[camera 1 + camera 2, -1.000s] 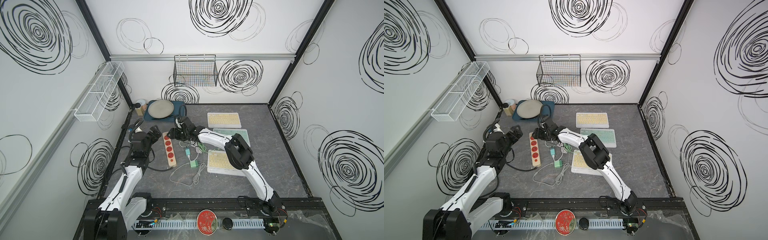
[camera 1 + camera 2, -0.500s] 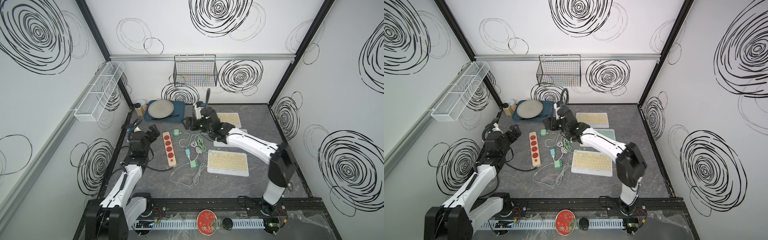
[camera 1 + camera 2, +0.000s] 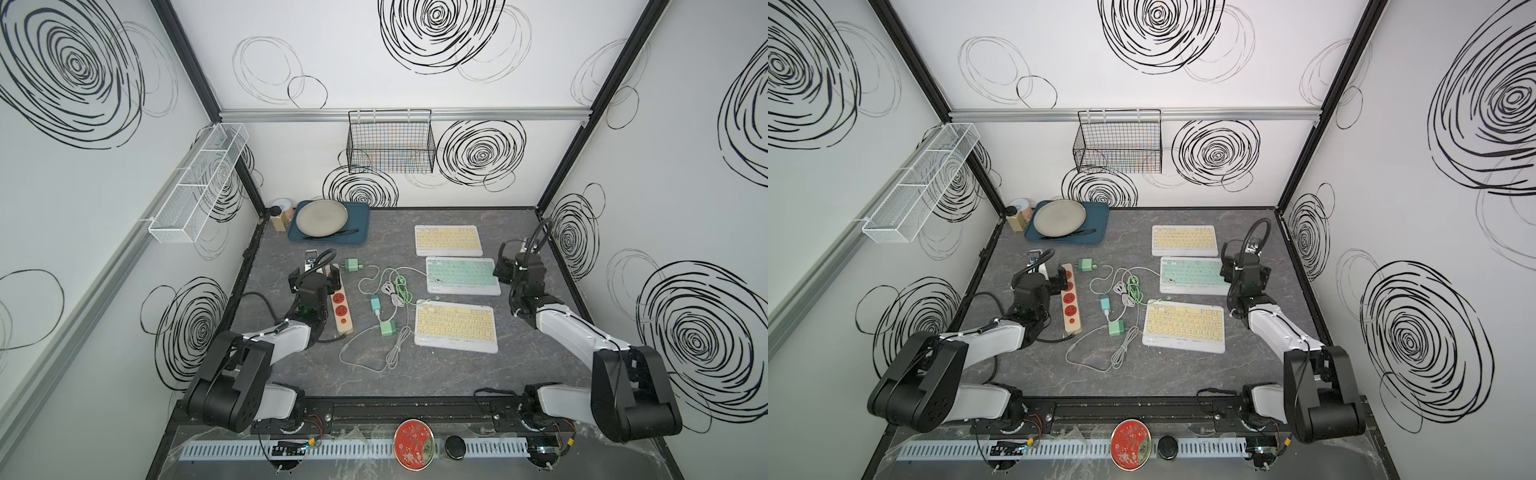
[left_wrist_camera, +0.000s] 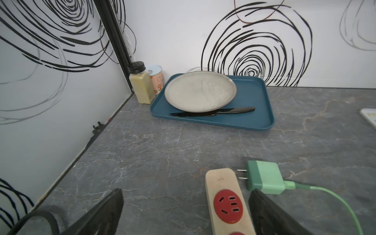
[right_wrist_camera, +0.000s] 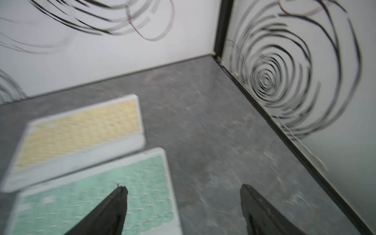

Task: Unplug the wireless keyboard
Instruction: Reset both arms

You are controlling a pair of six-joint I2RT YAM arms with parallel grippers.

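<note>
Inspecting the grey table [image 3: 457,374] for progress, the job is looking done at the mains end and unconfirmed at the keyboard end.

The left gripper [image 4: 186,193] is hovering over the far end of the power strip [image 4: 227,205], jaws spread wide and empty. The right gripper [image 5: 183,187] is hanging over the right end of the green keyboard [image 3: 462,275], likewise wide apart and gripping nothing.

The keyboards are lying in a row on the right half of the table. Which one is the subject is not showing, since the leads are crossing in a tangle.

The green charger [image 4: 264,177] is lying just beside the strip's far end, prongs bare and out of any socket. The sockets in view are sitting empty (the gripper is hiding part of the strip in both top views).

Leads are reaching the left edges of the green keyboard and the near yellow keyboard [image 3: 456,328]. Whether either is seated is too small to tell, so pulling that end is possibly remaining.

Counting, largest first:
- Keyboards are numbering three: the far yellow keyboard [image 3: 448,240], the green one and the near yellow one.
- One power strip is showing.
- Chargers are numbering three: the green one, a second green charger [image 3: 388,329] and a smaller teal charger [image 3: 375,305].
- The cables [image 3: 392,353] are overlapping too much for a count.
</note>
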